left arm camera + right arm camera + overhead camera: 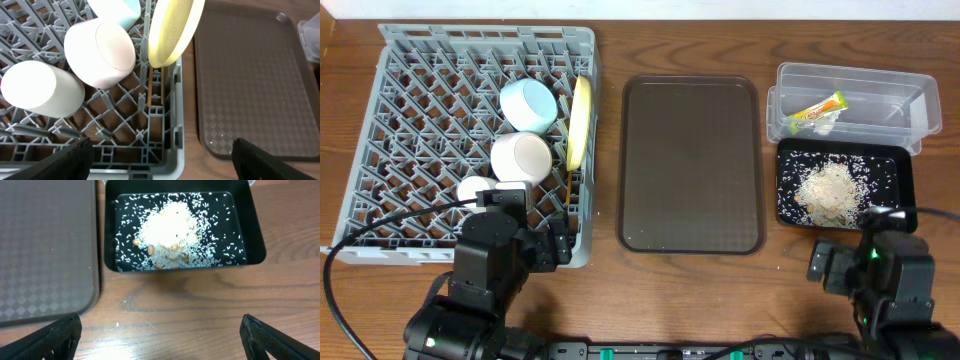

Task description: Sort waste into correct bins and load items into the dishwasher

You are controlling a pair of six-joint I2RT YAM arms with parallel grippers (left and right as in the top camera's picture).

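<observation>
The grey dishwasher rack (420, 100) holds a light blue bowl (528, 103), a pinkish-white bowl (521, 157), a small white cup (475, 189) and a yellow plate (580, 120) standing on edge. Thin wooden chopsticks (149, 87) lie in the grid under the plate. My left gripper (160, 165) hangs open above the rack's near right corner with nothing between its fingers. A yellow-green wrapper (817, 110) lies in the clear tub (850, 75). Rice-like scraps (167, 225) are piled in the black tray (255, 235). The right gripper (160, 340) is open over bare table just in front of that tray.
A dark brown serving tray (692, 165) lies between the rack and the two bins, with nothing on it. Bare wooden table (175, 305) runs along the front edge. Both arm bases (480, 290) sit at the near side, one by each lower corner.
</observation>
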